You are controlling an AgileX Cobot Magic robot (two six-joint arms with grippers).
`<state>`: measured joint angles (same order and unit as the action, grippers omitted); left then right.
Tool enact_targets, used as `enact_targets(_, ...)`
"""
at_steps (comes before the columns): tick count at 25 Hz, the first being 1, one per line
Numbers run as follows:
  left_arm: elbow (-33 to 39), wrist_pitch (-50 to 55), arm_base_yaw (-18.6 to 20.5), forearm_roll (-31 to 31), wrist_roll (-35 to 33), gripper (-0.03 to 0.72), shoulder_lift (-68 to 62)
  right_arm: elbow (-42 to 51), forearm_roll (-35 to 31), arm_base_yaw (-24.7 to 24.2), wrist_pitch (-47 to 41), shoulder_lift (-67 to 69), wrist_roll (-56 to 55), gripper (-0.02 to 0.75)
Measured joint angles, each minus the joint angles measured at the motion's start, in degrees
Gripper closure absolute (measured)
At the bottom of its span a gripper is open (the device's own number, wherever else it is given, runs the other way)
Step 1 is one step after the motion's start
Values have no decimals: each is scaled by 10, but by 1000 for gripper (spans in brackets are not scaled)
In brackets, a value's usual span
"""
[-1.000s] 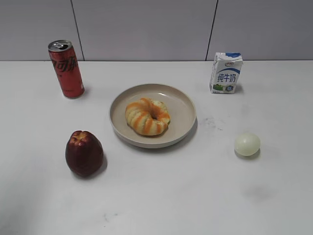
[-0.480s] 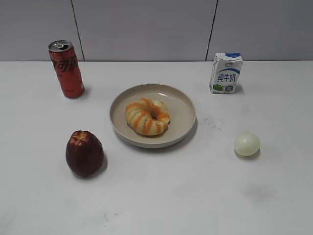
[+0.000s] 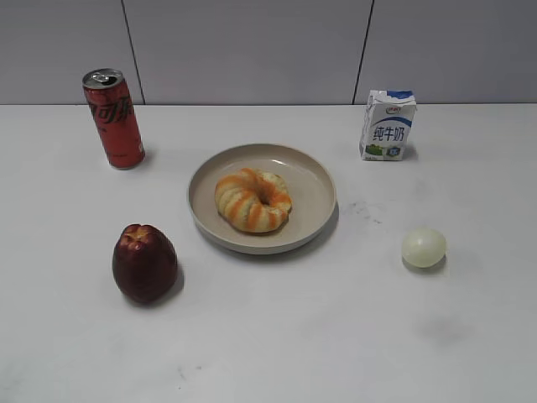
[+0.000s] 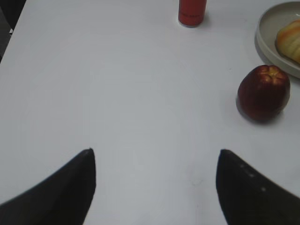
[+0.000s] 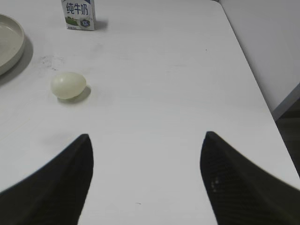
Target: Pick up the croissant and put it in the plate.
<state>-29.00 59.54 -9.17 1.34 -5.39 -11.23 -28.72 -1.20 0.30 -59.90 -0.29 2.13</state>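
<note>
Above the white table (image 3: 277, 336), neither arm shows in the exterior view; each appears only in its own wrist view. The left gripper (image 4: 157, 187) hangs over bare tabletop with its two dark fingers spread wide and nothing between them, and the right gripper (image 5: 146, 180) is held the same way on the right side, fingers wide apart and empty. In the middle of the table the plate (image 3: 310, 180) holds the croissant (image 3: 252, 201), which lies flat inside the rim, slightly left of the plate's centre. Near and left of the plate stands a dark red apple (image 3: 144, 262), well apart from it. At the far left a red can (image 3: 113, 118) stands upright with its top opened; large black lettering runs across its side. At the far right a small white-and-blue milk carton (image 3: 388, 125) stands upright, printed with the characters 纯牛奶. A pale yellowish ball (image 3: 424, 248) rests on the near right.
</note>
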Motion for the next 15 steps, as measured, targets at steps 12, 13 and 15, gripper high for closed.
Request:
enact_targets(12,0,-1,20,1,-1,108,15,0,0,0,0,0,0,197)
enact_targets(13,0,-2,30,1,-1,111,25,0,0,0,0,0,0,197)
enact_targets(15,0,-2,46,2,-2,119,47,0,0,0,0,0,0,197)
